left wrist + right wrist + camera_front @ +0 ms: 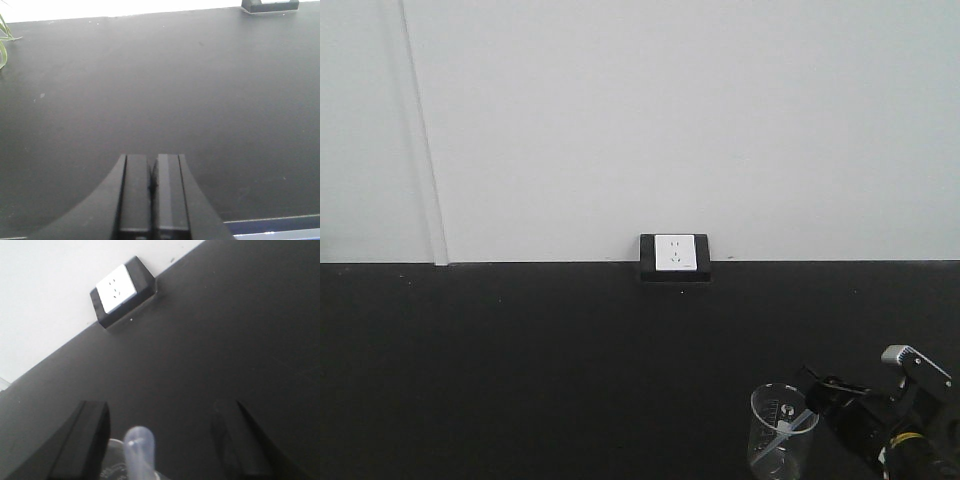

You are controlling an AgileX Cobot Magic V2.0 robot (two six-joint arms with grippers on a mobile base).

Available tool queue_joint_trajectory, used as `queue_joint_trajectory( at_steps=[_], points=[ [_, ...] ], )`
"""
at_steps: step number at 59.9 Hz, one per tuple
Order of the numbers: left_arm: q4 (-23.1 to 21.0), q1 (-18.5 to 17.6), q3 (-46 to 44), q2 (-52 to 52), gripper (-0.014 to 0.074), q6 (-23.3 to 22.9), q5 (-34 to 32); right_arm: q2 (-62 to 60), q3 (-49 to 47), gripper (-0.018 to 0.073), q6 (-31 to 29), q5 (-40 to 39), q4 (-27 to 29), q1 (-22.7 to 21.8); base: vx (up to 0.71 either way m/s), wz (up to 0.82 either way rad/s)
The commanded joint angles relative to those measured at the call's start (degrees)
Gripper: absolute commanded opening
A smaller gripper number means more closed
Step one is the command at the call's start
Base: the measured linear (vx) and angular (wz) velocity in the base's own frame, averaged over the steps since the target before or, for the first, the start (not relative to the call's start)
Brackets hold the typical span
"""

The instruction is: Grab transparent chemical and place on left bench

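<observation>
Right gripper [160, 407]: its jaws stand wide apart and grip nothing. In the right wrist view the rounded bulb of the dropper [139, 446] rises between the two fingers [90, 437], nearer the one at frame left. No contact with either finger shows.

Dropper: you find it leaning inside the clear beaker [765, 405], its upper end against the rim on the side facing the right gripper. The lower end is too blurred for you to place.

Beaker: it stands upright on the black worktop [520, 370], well out from the back edge and off to the right of the socket [674, 253]. The socket sits at that back edge, against the white wall [620, 120].

Left gripper [152, 160]: its jaws are pressed together with nothing between them. It hangs over bare worktop near the front edge, well apart from the beaker.
</observation>
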Motion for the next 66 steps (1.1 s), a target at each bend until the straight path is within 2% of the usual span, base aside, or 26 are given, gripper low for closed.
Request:
queue_joint_trajectory(
  at_steps=[1,18,25,33,40,44,51,56,61,66],
  points=[
    [0.0,-0.1,0.9,-1.1,-0.0003,-0.4,-4.5,-1.8,-1.7,0.0386,-0.1,-5.4,-0.3,0.0,0.0,0.0],
    [0.0,-0.1,0.9,-1.1,-0.0003,-0.4,-4.5,-1.7,-1.7,-0.0006,-1.8,-7.7,-0.5,0.0,0.0,0.0],
    [0.0,-0.1,0.9,-1.1,-0.0003,-0.4,-4.5,-1.7,-1.7,-0.001,-3.2,-11.0,-1.1,0.0,0.0,0.0],
    [0.0,-0.1,0.9,-1.1,-0.0003,-0.4,-4.5,-2.6,-1.7,-0.0004,-7.5,-14.8,-1.7,0.0,0.0,0.0],
    [0.0,-0.1,0.9,-1.1,-0.0003,-0.4,-4.5,-5.1,-1.7,-0.0004,-11.6,-15.0,-2.6,0.0,0.0,0.0],
    [0.0,-0.1,0.9,-1.1,-0.0003,-0.4,-4.5,-7.8,-1.7,-0.0004,-14.2,-14.1,-5.2,0.0,0.0,0.0],
    [0.0,-0.1,0.9,-1.1,-0.0003,-0.4,-4.5,-13.9,-1.7,-0.0004,-16.8,-8.1,-12.6,0.0,0.0,0.0],
    [0.0,-0.1,0.9,-1.1,-0.0003,-0.4,-4.5,-19.2,-1.7,-0.0003,-16.4,0.3,-20.0,0.0,0.0,0.0],
    [0.0,-0.1,0.9,-1.1,-0.0003,-0.4,-4.5,-25.6,-1.5,-0.0003,-13.7,10.9,-26.1,0.0,0.0,0.0],
    [0.0,-0.1,0.9,-1.1,-0.0003,-0.4,-4.5,-32.3,-1.5,-0.0003,-9.1,21.9,-28.9,0.0,0.0,0.0]
  ],
)
